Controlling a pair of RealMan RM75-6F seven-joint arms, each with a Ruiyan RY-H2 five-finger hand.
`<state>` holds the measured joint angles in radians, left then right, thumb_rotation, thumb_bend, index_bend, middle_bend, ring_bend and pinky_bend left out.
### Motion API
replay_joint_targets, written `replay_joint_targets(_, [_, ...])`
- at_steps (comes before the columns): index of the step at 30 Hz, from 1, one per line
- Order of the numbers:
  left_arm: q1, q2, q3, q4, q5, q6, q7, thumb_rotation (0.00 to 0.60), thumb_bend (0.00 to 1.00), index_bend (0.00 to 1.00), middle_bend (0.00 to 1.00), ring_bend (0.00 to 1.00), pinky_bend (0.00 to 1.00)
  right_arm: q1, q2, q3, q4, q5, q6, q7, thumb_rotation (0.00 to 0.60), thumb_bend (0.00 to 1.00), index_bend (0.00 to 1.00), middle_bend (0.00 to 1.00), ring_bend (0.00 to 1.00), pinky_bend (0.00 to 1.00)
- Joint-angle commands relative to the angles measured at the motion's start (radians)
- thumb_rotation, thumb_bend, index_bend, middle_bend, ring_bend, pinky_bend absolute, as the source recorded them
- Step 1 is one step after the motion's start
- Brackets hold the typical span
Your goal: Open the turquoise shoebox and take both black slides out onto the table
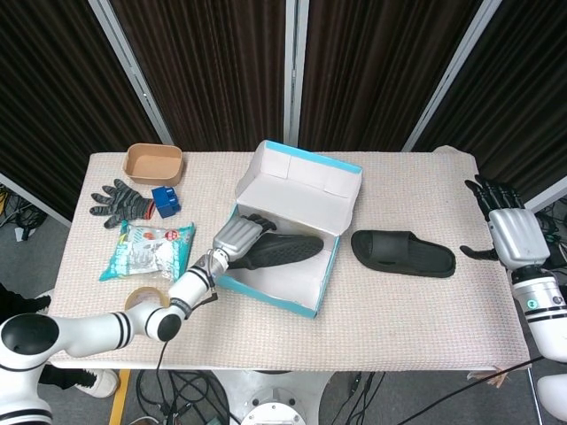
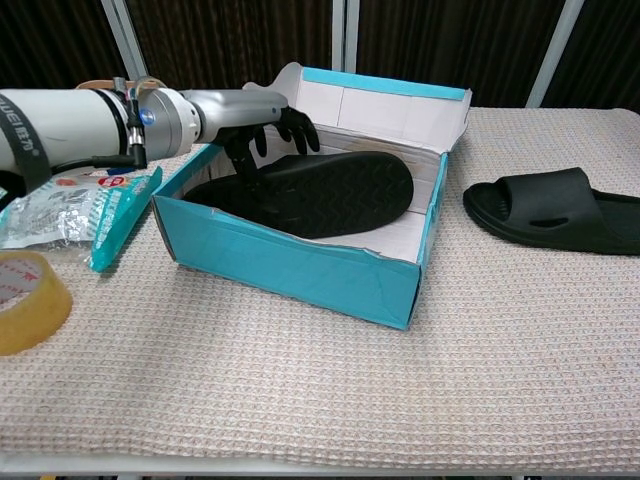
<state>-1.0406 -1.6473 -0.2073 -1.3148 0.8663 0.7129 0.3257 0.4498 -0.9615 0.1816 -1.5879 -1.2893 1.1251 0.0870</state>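
Observation:
The turquoise shoebox (image 1: 266, 297) (image 2: 290, 265) stands open at the table's middle, its lid (image 1: 306, 181) tipped back. One black slide (image 1: 288, 250) (image 2: 330, 195) is inside, tilted on its side with the sole facing the front. My left hand (image 1: 237, 237) (image 2: 265, 125) reaches in over the box's left wall and grips that slide's near end, fingers curled over its edge. The other black slide (image 1: 403, 253) (image 2: 555, 210) lies flat on the table to the right of the box. My right hand (image 1: 509, 226) hovers at the table's right edge, fingers spread, holding nothing.
Left of the box lie a snack packet (image 1: 146, 248) (image 2: 90, 205) and a tape roll (image 1: 142, 299) (image 2: 25, 300). Further back left are a brown bowl (image 1: 153, 163), black gloves (image 1: 120, 202) and a small blue object (image 1: 166, 201).

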Motion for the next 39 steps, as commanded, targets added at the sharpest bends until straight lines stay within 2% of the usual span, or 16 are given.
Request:
replay_joint_targets(1, [-0.002, -0.027, 0.019, 0.019, -0.051, 0.028, 0.038, 0.6, 0.0, 0.21, 0.22, 0.2, 0.37, -0.002, -0.002, -0.001, 0.004, 0.0, -0.003, 0.002, 0.6, 0.0, 0.0, 0.0, 0.0, 0.0])
replay_joint_targets(4, [0.005, -0.05, 0.017, 0.029, -0.058, 0.043, 0.027, 0.6, 0.0, 0.24, 0.26, 0.29, 0.48, -0.004, -0.003, 0.0, 0.008, 0.005, -0.006, 0.004, 0.6, 0.0, 0.0, 0.0, 0.0, 0.0])
replay_joint_targets(7, [0.015, -0.073, 0.012, 0.043, -0.034, 0.038, -0.015, 0.6, 0.01, 0.32, 0.37, 0.42, 0.63, -0.007, -0.005, 0.0, 0.009, 0.006, -0.008, 0.005, 0.6, 0.0, 0.0, 0.0, 0.0, 0.0])
replay_joint_targets(10, [0.022, -0.088, 0.005, 0.071, 0.009, 0.02, -0.073, 0.6, 0.11, 0.4, 0.45, 0.49, 0.7, -0.013, -0.008, -0.001, 0.011, 0.006, -0.003, 0.008, 0.6, 0.0, 0.0, 0.0, 0.0, 0.0])
replay_joint_targets(12, [0.038, -0.105, -0.006, 0.091, 0.054, 0.043, -0.125, 0.6, 0.21, 0.47, 0.52, 0.56, 0.79, -0.014, -0.008, 0.0, 0.012, 0.009, -0.005, 0.008, 0.6, 0.0, 0.0, 0.0, 0.0, 0.0])
replay_joint_targets(14, [0.059, -0.116, -0.02, 0.107, 0.102, 0.066, -0.2, 0.6, 0.31, 0.53, 0.6, 0.63, 0.86, -0.016, -0.007, 0.0, 0.015, 0.012, -0.008, 0.007, 0.6, 0.0, 0.0, 0.0, 0.0, 0.0])
replay_joint_targets(16, [0.076, -0.108, -0.033, 0.108, 0.144, 0.069, -0.278, 0.6, 0.36, 0.56, 0.64, 0.67, 0.89, -0.016, -0.008, 0.001, 0.016, 0.015, -0.01, 0.009, 0.6, 0.0, 0.0, 0.0, 0.0, 0.0])
replay_joint_targets(23, [0.118, -0.04, -0.047, 0.049, 0.237, 0.103, -0.39, 0.6, 0.38, 0.58, 0.67, 0.68, 0.9, -0.014, -0.015, 0.009, 0.022, 0.013, -0.012, 0.018, 0.6, 0.0, 0.0, 0.0, 0.0, 0.0])
replay_joint_targets(31, [0.22, 0.146, -0.099, -0.187, 0.275, 0.218, -0.491, 0.6, 0.38, 0.58, 0.66, 0.68, 0.91, -0.008, -0.021, 0.014, 0.027, 0.0, -0.013, 0.023, 0.6, 0.0, 0.0, 0.0, 0.0, 0.0])
replay_joint_targets(35, [0.29, 0.255, -0.116, -0.259, 0.255, 0.265, -0.536, 0.6, 0.38, 0.58, 0.64, 0.68, 0.9, -0.007, -0.024, 0.012, 0.032, -0.008, -0.015, 0.03, 0.6, 0.0, 0.0, 0.0, 0.0, 0.0])
replay_joint_targets(39, [0.325, 0.285, -0.112, -0.186, 0.145, 0.257, -0.503, 0.6, 0.38, 0.58, 0.63, 0.67, 0.89, -0.005, -0.027, 0.011, 0.033, -0.009, -0.022, 0.026, 0.6, 0.0, 0.0, 0.0, 0.0, 0.0])
